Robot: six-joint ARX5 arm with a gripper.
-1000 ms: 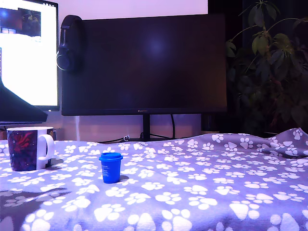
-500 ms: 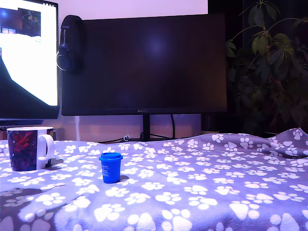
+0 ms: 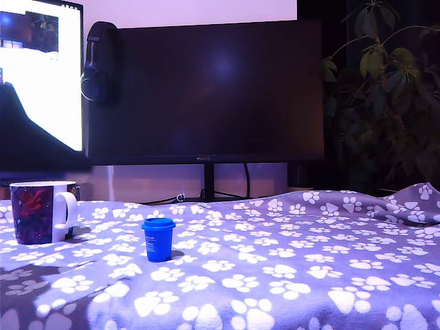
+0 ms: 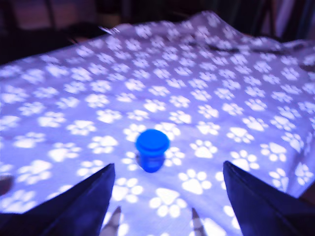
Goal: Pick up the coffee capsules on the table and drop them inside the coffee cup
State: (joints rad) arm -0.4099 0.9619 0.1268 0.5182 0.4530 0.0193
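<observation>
blue capsule (image 3: 158,239) upright on table (image 3: 289,275), beside mug (image 3: 41,212); mug contents hidden

No readable text anywhere in either view.

The blue capsule (image 3: 158,239) carries a small pale label on its side, but the print is too fine to make out. The dark monitor (image 3: 206,89) has a tiny mark at the middle of its lower bezel, too small to read as a brand. The lit screen (image 3: 41,69) at the exterior view's left shows a faint dark line near its top edge, illegible. The coffee cup (image 3: 41,212) bears only swirled colours, and the counter (image 3: 289,268) cloth only paw prints.
</observation>
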